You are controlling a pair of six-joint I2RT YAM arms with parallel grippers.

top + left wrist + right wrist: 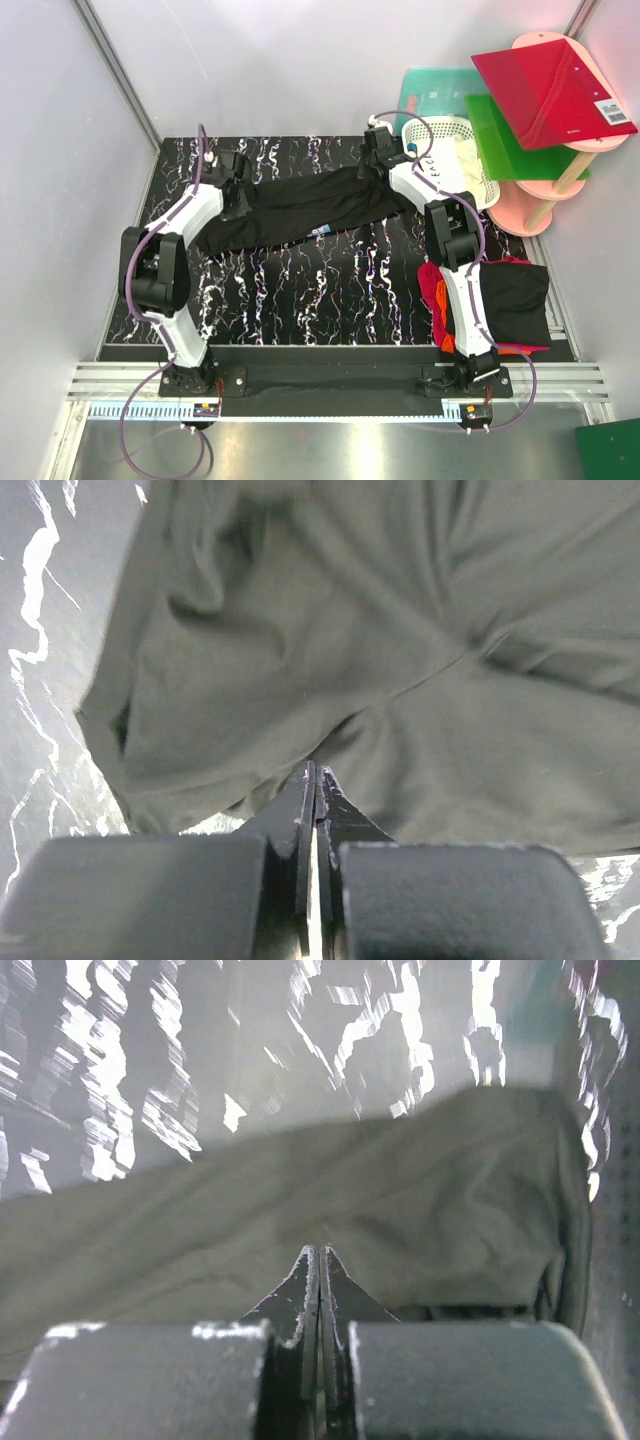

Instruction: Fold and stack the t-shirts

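Note:
A black t-shirt (300,208) lies stretched across the far part of the marbled table, with a small print near its lower edge. My left gripper (236,186) is at its left end and my right gripper (377,158) at its right end. In the left wrist view the jaws (315,772) are pressed together with the shirt's cloth (300,650) pinched at their tips. In the right wrist view the jaws (320,1252) are likewise shut on the cloth (300,1210). A pile of tees sits at the near right: a black one (512,300) on top, red (430,285) and orange (441,300) beneath.
A white lattice basket (460,155) stands at the far right, just to the right of my right gripper. Red (550,85) and green flat boards rest on a pink stand beyond it; a teal one is by the back wall behind the basket. Grey walls close in the table on the left and the back.

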